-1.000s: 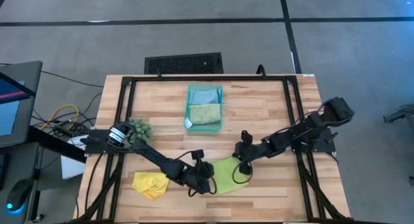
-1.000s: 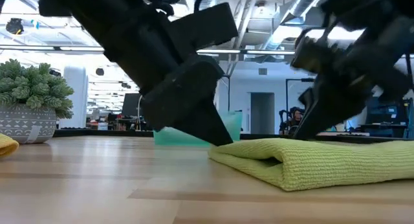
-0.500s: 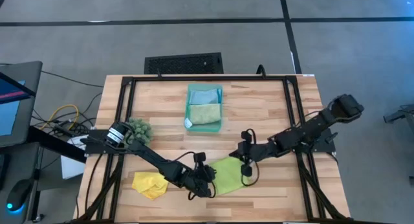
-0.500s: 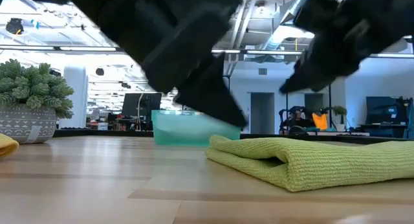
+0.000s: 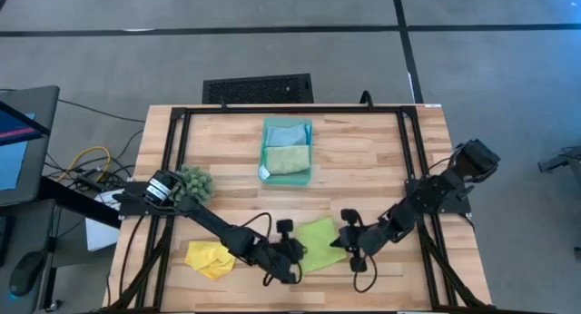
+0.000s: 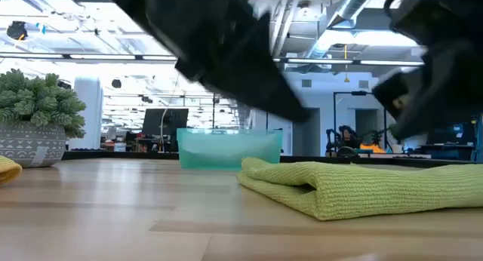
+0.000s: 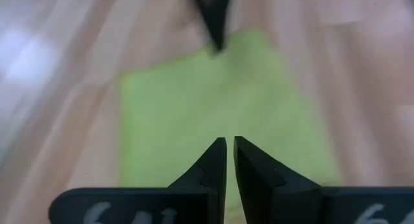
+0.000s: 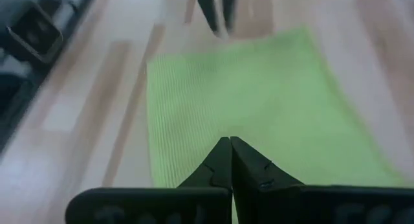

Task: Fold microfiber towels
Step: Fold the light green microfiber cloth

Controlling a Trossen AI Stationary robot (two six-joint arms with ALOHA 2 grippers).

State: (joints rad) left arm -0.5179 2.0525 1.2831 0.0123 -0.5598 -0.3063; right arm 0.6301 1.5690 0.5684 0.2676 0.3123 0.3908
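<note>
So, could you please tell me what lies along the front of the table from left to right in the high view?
Yellow towel → left gripper → lime towel → right gripper.

no legible txt, labels, brands or nos. in any view, except partly cut-off white marks on the gripper fingers in the left wrist view
</note>
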